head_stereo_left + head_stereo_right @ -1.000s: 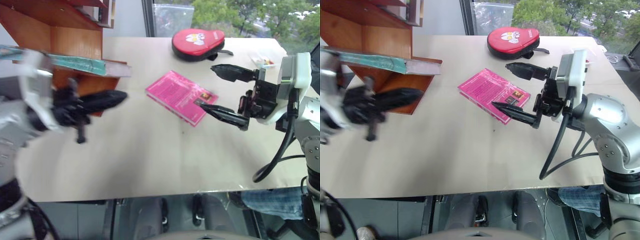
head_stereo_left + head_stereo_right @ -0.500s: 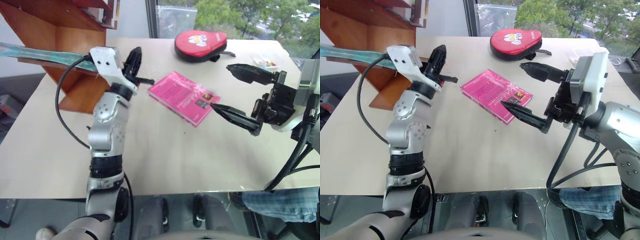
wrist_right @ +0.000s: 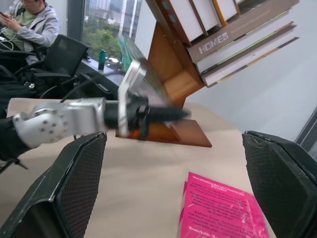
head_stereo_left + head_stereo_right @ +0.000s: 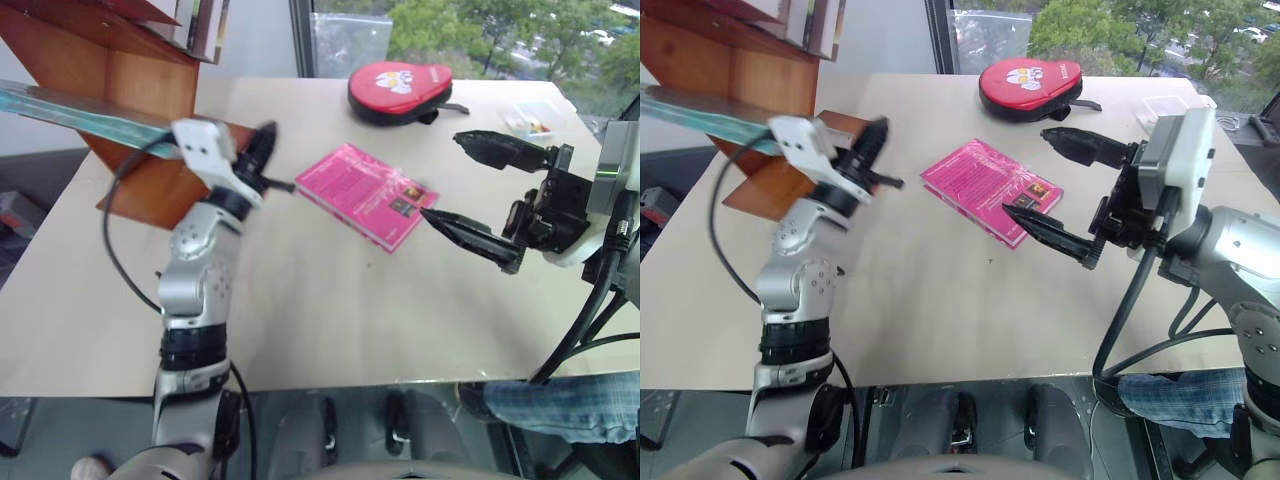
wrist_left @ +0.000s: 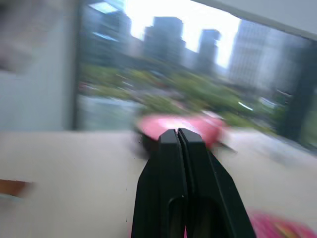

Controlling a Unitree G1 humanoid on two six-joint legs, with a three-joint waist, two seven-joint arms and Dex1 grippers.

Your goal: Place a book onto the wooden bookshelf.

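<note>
**Teal book rests on the shelf board**

At nine o'clock, the book (image 4: 90,108) lies flat on a slanted board of the wooden bookshelf (image 4: 140,80). It looks stiff and glossy, probably slippery; best gripped by its free edge. The left gripper (image 4: 262,150) is pressed together, empty. At three o'clock, the right gripper (image 4: 470,190) gapes wide, empty.

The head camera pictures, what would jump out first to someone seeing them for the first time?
Probably the bright pink book lying flat mid-table, with the open right gripper hovering just beside it. Next, the reddish-brown wooden bookshelf at the table's far left corner, a teal book resting on its slanted board, and the left gripper shut near the shelf's base. A red zipped case sits at the far edge by the window.
</note>
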